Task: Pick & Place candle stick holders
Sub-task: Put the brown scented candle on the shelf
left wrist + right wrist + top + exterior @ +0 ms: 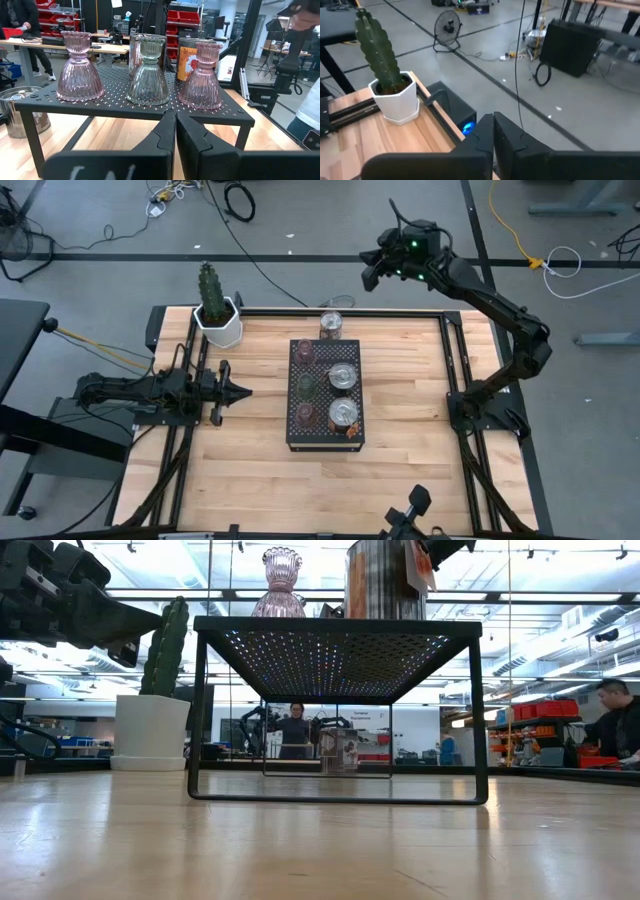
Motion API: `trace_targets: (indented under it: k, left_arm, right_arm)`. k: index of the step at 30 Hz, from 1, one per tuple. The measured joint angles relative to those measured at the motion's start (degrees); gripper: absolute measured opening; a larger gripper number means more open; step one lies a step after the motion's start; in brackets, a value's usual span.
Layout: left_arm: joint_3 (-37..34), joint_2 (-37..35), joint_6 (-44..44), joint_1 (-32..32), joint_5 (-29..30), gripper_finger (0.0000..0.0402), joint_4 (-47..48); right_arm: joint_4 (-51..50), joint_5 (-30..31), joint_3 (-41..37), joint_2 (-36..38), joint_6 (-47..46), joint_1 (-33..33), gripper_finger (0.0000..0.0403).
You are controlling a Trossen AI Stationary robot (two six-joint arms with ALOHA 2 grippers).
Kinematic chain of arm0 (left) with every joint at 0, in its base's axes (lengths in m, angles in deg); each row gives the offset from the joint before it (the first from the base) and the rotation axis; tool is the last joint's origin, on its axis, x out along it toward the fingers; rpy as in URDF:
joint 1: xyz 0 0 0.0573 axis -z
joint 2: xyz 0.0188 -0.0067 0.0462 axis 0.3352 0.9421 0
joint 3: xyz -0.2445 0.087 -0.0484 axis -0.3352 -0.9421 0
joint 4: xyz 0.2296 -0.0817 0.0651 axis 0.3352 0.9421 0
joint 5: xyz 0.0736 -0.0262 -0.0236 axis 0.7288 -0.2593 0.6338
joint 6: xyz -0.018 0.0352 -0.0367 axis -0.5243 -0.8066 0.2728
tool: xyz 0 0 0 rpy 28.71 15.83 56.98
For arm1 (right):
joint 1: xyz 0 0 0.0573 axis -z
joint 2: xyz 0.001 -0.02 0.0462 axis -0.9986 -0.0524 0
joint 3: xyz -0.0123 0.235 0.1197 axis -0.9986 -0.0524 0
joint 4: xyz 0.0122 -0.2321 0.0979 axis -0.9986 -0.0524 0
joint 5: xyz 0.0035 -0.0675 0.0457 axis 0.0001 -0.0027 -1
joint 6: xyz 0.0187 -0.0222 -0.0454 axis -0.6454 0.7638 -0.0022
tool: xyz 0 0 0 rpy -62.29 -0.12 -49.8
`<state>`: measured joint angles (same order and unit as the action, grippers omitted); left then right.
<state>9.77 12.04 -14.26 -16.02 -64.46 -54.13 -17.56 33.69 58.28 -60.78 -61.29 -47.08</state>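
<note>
- Left gripper (pixel 243 390) low over the tabletop (pixel 410 420), jaws pressed together and empty, pointing at the black perforated stand (pixel 297 423) from just beside its left edge.
- Right gripper (pixel 372 268) raised past the far edge, above the floor, jaws likewise pinched shut on nothing; best left waiting there.
- Candle stick holders on the stand: pink ones (pixel 80 67) and (pixel 202 76) at the near row's ends, a green one (pixel 148 72) between them; wider metal cans (pixel 343 377) in the row behind. One more metal can (pixel 331 323) down on the tabletop just beyond the stand's far end.
- Likely step in hand: approach for a first pick. Advisable to open the jaws before advancing, lift to the level of a holder's narrow neck, and close there rather than on the flared ribbed skirt.
- Green holder straight ahead of the left wrist; neighbours close on both sides, so a centred, straight entry needed to avoid knocking them.
- Glass on perforated metal probably slides easily; slow closing, then a vertical lift.
- Surface: pale wood planks, dark rails along both sides, white pot with cactus (pixel 217 318) at the far left corner.
- Room: workshop with red bins, benches, cables and a fan on the grey floor, people at desks far behind.
</note>
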Motion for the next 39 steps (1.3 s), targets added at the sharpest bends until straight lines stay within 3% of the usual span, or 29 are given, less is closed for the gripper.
trace_targets:
  k: [8,16,26,39]
  left_arm:
    - [-0.02,0.0,0.01,-0.01,0.0,0.0018,0.0]
    - [0.0,0.0,0.01,-0.02,0.0,0.0018,0.02]
    - [0.0,0.0,0.01,0.0,0.0,0.0018,0.0]
    - [-0.01,0.0,0.01,-0.01,0.0,0.0018,0.01]
  right_arm:
    - [-10.24,-0.46,8.9,-7.71,-0.46,0.0,0.0016]
    - [-14.34,-0.61,13.58,-13.94,-0.44,-1.08,0.0053]
    - [-14.86,-0.57,13.77,-17.93,-0.32,-3.55,0.0127]
    - [-17.52,-0.46,13.81,-18.86,6.03,-4.07,0.0258]
